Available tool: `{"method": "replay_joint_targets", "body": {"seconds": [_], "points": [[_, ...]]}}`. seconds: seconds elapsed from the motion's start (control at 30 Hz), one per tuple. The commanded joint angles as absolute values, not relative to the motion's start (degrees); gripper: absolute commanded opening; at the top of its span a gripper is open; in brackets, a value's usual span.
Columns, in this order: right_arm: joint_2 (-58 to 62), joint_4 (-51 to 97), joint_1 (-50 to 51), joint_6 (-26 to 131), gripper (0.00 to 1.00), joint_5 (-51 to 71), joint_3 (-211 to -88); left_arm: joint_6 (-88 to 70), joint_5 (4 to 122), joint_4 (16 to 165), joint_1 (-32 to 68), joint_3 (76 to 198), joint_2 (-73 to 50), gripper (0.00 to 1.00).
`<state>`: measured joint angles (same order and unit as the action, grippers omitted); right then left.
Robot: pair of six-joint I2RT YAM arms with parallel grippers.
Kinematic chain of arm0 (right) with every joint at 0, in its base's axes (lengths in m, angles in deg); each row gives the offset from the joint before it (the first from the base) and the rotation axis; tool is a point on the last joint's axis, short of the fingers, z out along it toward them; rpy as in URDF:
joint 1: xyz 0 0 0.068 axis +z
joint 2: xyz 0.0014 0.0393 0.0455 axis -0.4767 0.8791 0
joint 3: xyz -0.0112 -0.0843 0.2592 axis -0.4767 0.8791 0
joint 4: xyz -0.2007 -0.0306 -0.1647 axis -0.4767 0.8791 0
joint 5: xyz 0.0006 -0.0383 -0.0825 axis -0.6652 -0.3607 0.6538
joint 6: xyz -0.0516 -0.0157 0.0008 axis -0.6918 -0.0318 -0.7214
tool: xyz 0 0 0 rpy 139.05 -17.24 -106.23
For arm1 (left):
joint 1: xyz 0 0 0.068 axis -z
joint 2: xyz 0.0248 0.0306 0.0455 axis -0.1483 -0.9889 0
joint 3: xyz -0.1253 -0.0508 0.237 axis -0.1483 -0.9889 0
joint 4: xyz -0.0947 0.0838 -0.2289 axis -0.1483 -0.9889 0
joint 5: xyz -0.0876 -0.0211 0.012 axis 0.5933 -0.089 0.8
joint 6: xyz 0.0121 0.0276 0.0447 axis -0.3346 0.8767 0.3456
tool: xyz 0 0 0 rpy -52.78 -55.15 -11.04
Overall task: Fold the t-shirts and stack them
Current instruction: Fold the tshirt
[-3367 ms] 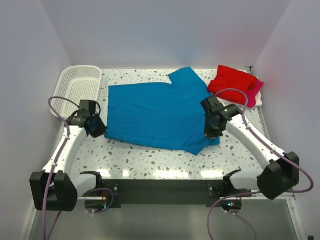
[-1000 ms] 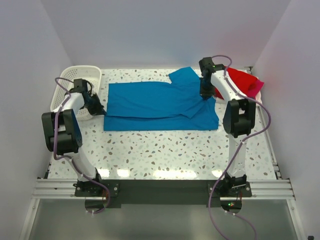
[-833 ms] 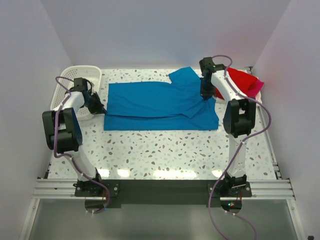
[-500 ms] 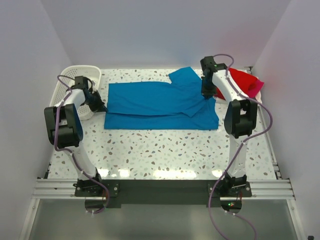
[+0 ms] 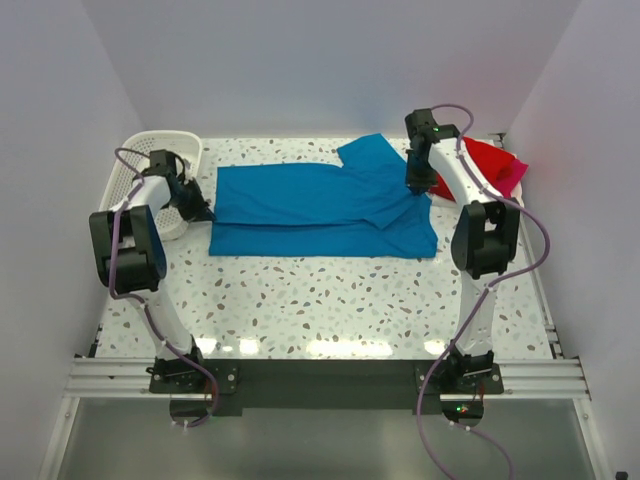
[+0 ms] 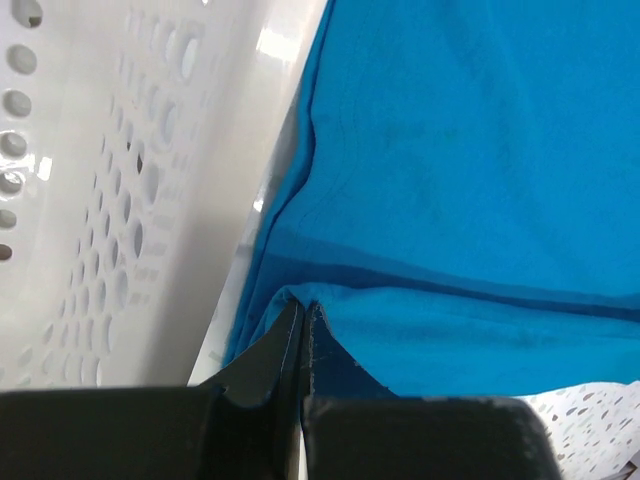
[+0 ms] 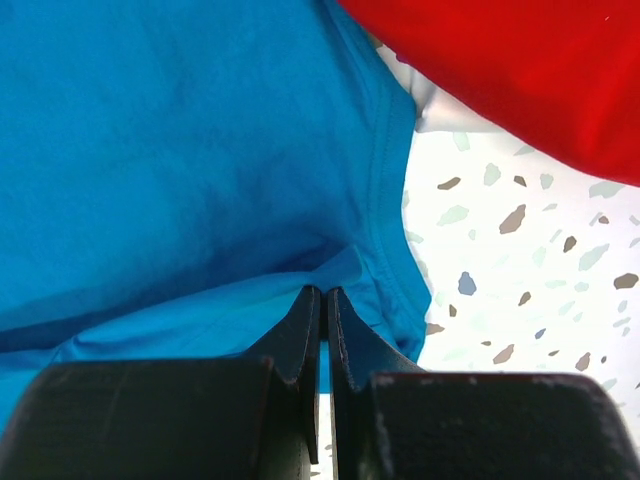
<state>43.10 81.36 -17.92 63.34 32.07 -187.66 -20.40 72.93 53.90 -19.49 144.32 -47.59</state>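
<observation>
White walls close in a speckled table (image 5: 330, 300) on which the blue t-shirt (image 5: 320, 205) lies spread across the far half, its near edge doubled up over the body so that a darker band of double cloth runs along the front. The left jaws are clenched on a pinch of the blue hem at the shirt's left end, just beside the white mesh basket (image 5: 140, 165), and the left wrist view shows the cloth tented up to the tips. The right jaws are likewise clamped on a small fold of blue at the right end, close to the red t-shirt (image 5: 488, 162), which lies loosely bunched in the far right corner on top of the magenta-pink t-shirt (image 5: 514, 182). The blue cloth looks thin, light and limp: it probably sags between two holds, drags on the table and creases wherever it is let slack. It is not fragile, yet a shallow pinch can slip free. Good holds seem to be the stitched hems and corners at opposite ends, both layers of the doubled edge taken together and kept taut between the arms.
</observation>
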Motion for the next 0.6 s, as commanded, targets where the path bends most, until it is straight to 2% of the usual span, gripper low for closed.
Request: {"method": "replay_joint_targets", "body": {"seconds": [0.0, 0.03, 0.07, 0.13, 0.17, 0.2, 0.27, 0.3, 0.4, 0.53, 0.57], "points": [[41.43, 81.84, -18.45, 62.63, 0.0, 32.86, -188.97, -19.21, 72.14, 54.67, -20.65, 147.39, -49.35, 0.0], [41.69, 81.93, -18.36, 62.63, 0.0, 32.6, -189.49, -19.21, 72.58, 54.85, -20.65, 147.92, -49.62, 0.05], [42.48, 82.02, -18.45, 62.72, 0.0, 32.34, -190.37, -19.65, 73.54, 54.94, -20.57, 149.31, -49.8, 0.22], [43.36, 82.37, -18.45, 62.89, 0.18, 31.28, -194.06, -20.26, 75.03, 55.55, -20.57, 150.9, -49.8, 0.43], [43.71, 82.54, -18.8, 63.07, 0.3, 30.5, -195.55, -20.96, 75.82, 55.81, -20.57, 151.78, -49.8, 0.6], [43.98, 82.54, -18.97, 63.24, 0.55, 29.01, -198.52, -21.23, 76.01, 56.25, -20.39, 153.62, -49.19, 0.67], [43.54, 82.11, -19.24, 64.12, 0.68, 28.12, -200.65, -21.84, 76.1, 57.04, -20.04, 155.21, -48.13, 0.8], [42.32, 80.97, -19.41, 64.3, 0.75, 27.68, -201.18, -21.93, 75.92, 57.74, -19.78, 156.35, -46.91, 0.83], [38.29, 77.81, -19.33, 64.65, 0.81, 25.48, -197.96, -21.5, 74.43, 59.06, -18.11, 156.71, -44.01, 0.9], [32.32, 72.98, -19.15, 65.53, 0.8, 18.92, -186.71, -19.13, 72.93, 59.94, -14.26, 153.29, -40.93, 0.93], [30.9, 71.75, -19.06, 65.88, 0.78, 17.67, -180.77, -18.86, 72.06, 60.21, -13.11, 151.02, -40.22, 0.93]]}}
